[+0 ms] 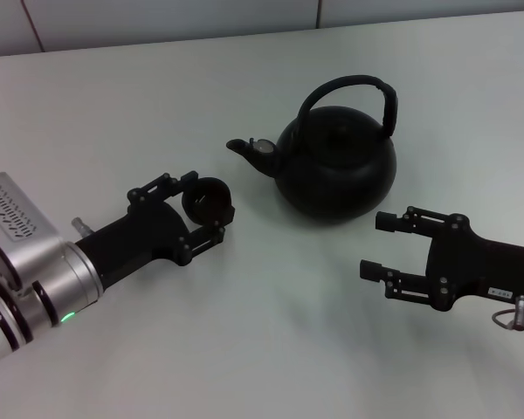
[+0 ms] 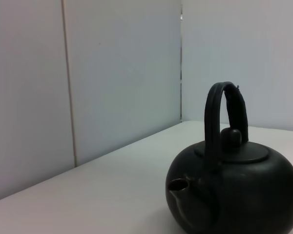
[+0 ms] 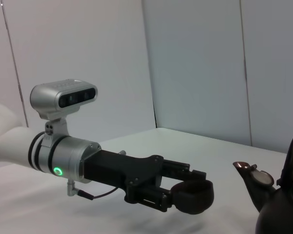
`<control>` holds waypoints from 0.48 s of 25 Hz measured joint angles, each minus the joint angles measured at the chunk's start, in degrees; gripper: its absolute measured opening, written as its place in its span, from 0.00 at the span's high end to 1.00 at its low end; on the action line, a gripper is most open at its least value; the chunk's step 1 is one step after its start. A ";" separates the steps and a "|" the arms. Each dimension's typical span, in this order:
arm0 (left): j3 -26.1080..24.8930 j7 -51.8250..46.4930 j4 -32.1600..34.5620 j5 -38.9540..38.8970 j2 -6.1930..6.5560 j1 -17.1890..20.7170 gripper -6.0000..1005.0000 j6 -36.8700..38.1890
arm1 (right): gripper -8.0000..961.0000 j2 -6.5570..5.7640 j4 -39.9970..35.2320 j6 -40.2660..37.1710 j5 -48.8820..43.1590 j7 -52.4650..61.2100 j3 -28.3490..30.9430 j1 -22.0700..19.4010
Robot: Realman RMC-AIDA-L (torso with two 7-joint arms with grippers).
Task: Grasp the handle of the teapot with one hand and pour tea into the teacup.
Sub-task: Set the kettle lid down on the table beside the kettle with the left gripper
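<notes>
The glossy black teapot point(image 1: 336, 170) stands on the white table right of centre, with its spout point(image 1: 242, 147) pointing left and its arched handle point(image 1: 349, 87) upright. It also shows in the left wrist view point(image 2: 234, 190) and partly in the right wrist view point(image 3: 283, 214). My left gripper point(image 1: 204, 208) is shut on the small black teacup point(image 1: 211, 197), left of the spout and a short way from it. The right wrist view shows the teacup point(image 3: 198, 200) held between the fingers point(image 3: 178, 168). My right gripper point(image 1: 375, 245) is open and empty, just right of and in front of the teapot.
The white table point(image 1: 271, 349) reaches back to a pale panelled wall point(image 1: 201, 17). The left arm's silver wrist point(image 1: 35, 279) lies low at the front left, and the right arm's black wrist point(image 1: 498, 279) at the front right.
</notes>
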 joint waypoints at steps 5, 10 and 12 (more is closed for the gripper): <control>0.08 0.00 -0.28 0.03 -0.05 -0.51 0.29 -1.06 | 0.26 0.00 0.00 -0.15 0.00 -0.15 0.00 -0.07; 0.11 0.80 -1.37 0.03 -0.05 -1.35 0.28 -3.88 | 0.26 0.00 -0.01 -0.25 0.00 -0.18 0.00 -0.27; 0.03 1.61 -1.99 0.03 -0.05 -1.75 0.27 -5.89 | 0.26 0.00 -0.01 -0.31 0.00 -0.23 0.00 -0.31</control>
